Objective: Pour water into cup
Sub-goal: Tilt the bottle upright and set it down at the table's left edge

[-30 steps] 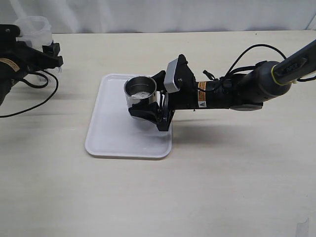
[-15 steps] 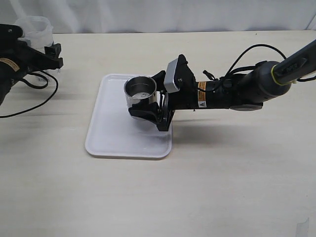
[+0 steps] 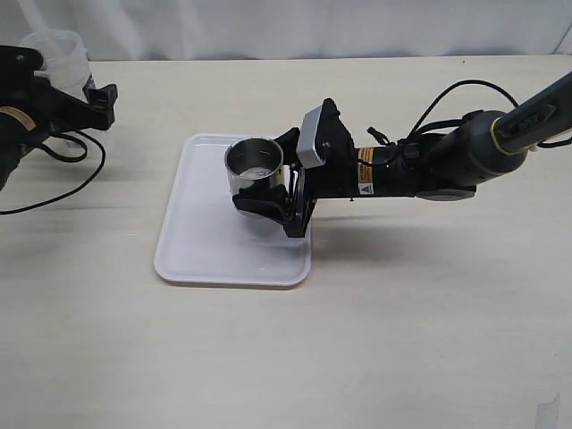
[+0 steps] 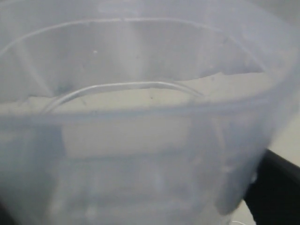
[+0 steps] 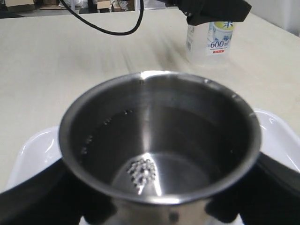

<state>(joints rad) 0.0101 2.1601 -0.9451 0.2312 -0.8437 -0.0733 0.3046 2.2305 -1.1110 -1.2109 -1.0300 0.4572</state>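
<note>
The steel cup (image 3: 253,161) stands on the white tray (image 3: 201,241). My right gripper (image 3: 265,176) is shut on the cup, a black finger on each side. In the right wrist view the cup (image 5: 159,140) fills the frame, and clear water (image 5: 178,173) with small bubbles lies at its bottom. My left gripper (image 3: 71,82) is open at a translucent plastic container (image 3: 58,49) at the far left, well apart from the cup. The container is upright in the right wrist view (image 5: 211,42), with a blue-white label. It fills the left wrist view (image 4: 140,117), where one black finger (image 4: 276,187) shows.
The tray's left half (image 3: 192,206) holds nothing. Black cables (image 3: 63,165) trail from the left arm over the table. The right arm (image 3: 420,170) lies low across the table right of the tray.
My left gripper at the plastic container has opened wider at the far left. The right gripper and the cup have not moved.
</note>
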